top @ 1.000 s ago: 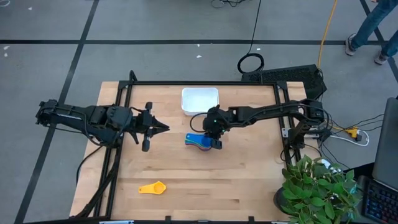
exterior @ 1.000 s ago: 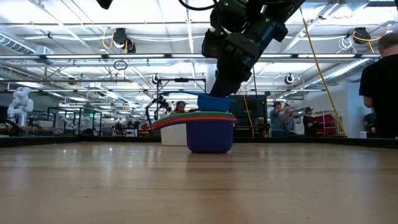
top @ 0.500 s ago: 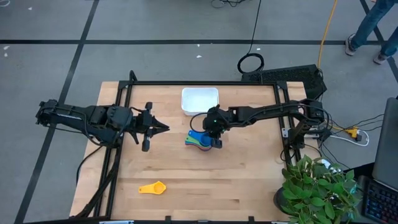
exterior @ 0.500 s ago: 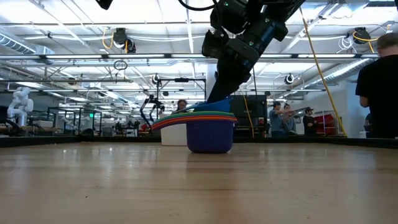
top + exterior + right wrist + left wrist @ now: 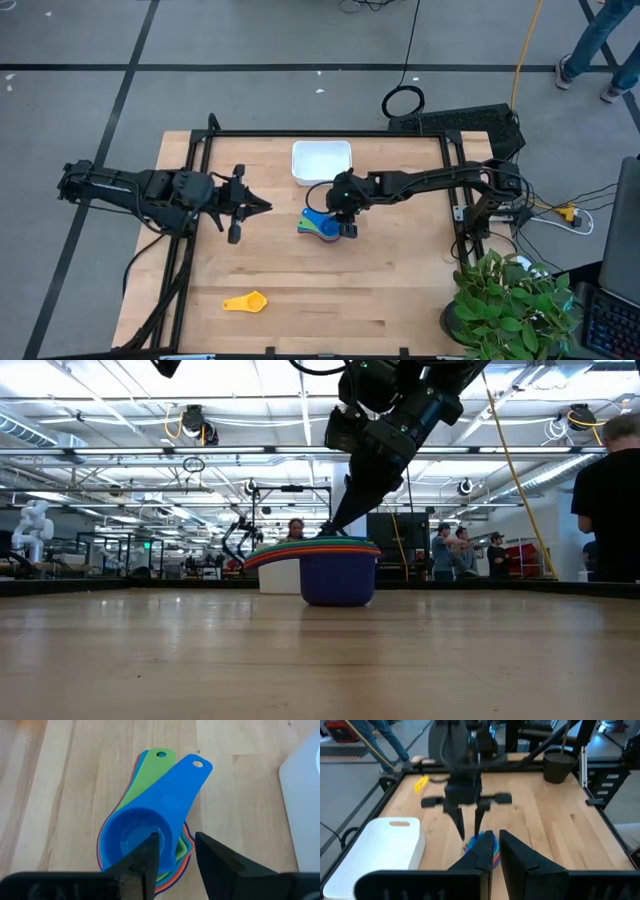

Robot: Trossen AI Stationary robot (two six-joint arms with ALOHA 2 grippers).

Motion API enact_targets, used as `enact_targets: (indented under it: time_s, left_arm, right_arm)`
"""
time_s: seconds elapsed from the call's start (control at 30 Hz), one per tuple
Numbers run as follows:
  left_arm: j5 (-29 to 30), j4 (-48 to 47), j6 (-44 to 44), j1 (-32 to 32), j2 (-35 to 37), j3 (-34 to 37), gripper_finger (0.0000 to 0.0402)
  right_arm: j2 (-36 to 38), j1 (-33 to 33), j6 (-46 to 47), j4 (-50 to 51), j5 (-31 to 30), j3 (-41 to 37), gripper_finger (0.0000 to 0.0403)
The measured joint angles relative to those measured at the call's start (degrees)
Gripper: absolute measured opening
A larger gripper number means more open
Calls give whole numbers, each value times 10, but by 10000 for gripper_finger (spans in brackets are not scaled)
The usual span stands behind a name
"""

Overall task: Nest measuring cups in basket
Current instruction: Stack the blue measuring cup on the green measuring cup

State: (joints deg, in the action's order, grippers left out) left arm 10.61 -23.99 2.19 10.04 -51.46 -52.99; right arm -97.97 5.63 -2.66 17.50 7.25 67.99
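The right gripper (image 5: 345,222) hangs right over the stack of measuring cups (image 5: 320,226) in the middle of the worktop (image 5: 400,290). Its jaws are spread a bit, one tip inside the top mid blue cup (image 5: 150,827) and one outside, w/ the rim between them, not pinching yet. The handles point away from the jaws, so the long way runs straight out ahead.

The basket (image 5: 321,161) sits just behind the stack, empty. The yellow cup (image 5: 246,301) lies well apart near the front edge, closer to the left gripper (image 5: 255,206), which waits w/ jaws close together. No writing to read.
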Motion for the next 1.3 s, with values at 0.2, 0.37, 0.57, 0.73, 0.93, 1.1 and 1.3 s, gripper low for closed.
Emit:
enact_targets:
  time_s: [0.2,0.37,0.57,0.73,0.93,1.1,1.3]
  left_arm:
    - [0,-17,5,-7,-21,0,31]
    - [0,-10,-23,-51,-85,0,31]
    - [0,58,-78,-113,-204,0,31]
    - [0,133,-137,-146,-292,0,31]
    - [-19,154,-193,-173,-367,0,31]
    - [-52,163,-206,-183,-416,0,31]
    - [-59,177,-211,-183,-440,0,31]
  right_arm:
    - [40,-1,2,0,-12,0,123]
    - [88,-3,-9,-8,-56,0,120]
    - [130,-13,-15,-37,-60,0,119]
    - [147,-28,-15,-37,-60,0,119]
    - [149,-47,-15,-34,-60,0,118]
    - [149,-61,-15,-33,-85,0,118]
    - [149,-66,-15,-29,-89,0,118]
